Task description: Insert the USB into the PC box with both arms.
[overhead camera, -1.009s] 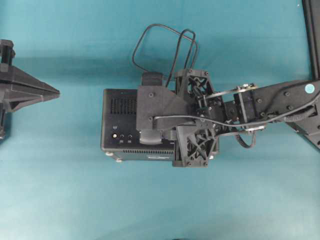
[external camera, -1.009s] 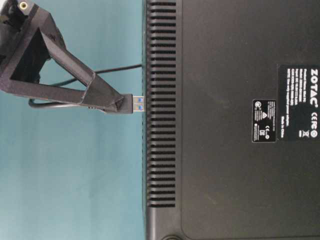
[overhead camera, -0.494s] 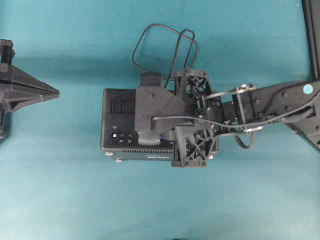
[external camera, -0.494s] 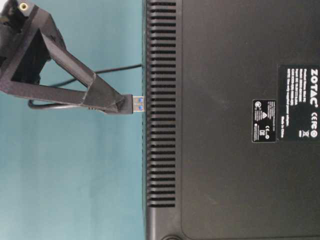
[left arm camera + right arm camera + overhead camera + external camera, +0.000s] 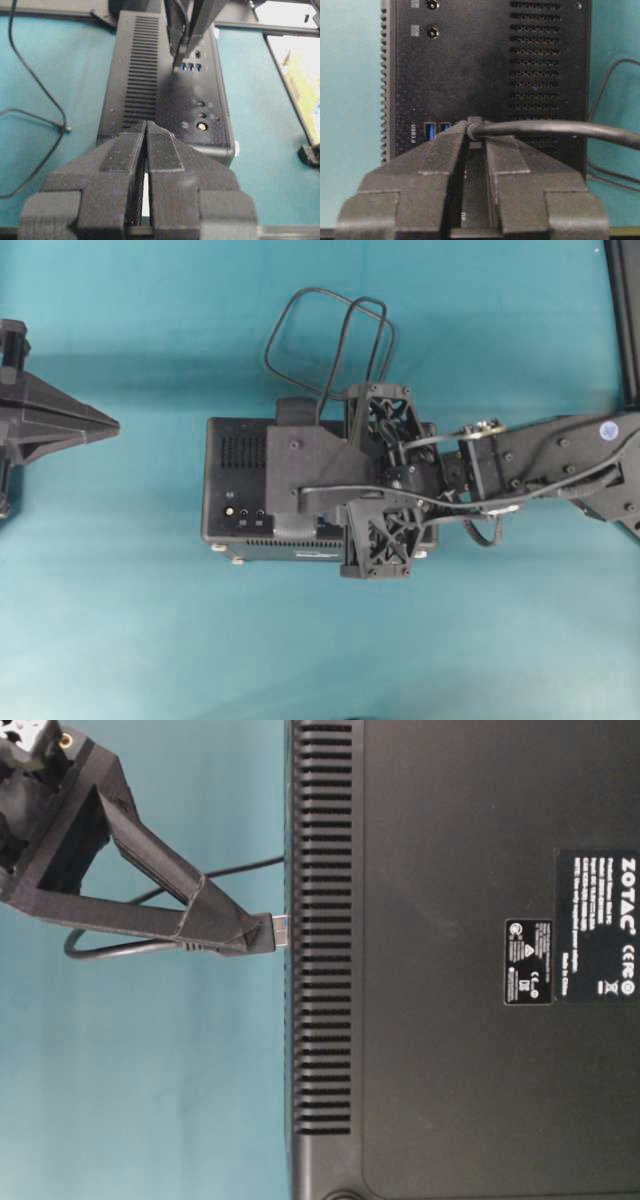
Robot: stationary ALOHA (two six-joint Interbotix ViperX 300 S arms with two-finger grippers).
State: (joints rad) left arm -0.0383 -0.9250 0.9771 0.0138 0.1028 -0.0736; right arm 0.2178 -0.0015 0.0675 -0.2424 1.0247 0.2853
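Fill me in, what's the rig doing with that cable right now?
The right gripper is shut on the USB, its fingers holding the plug at the port face of the PC box. The silvery tip sits right at the box's edge; full seating can't be confirmed. The left gripper is shut, holds nothing, and sits apart from the box.
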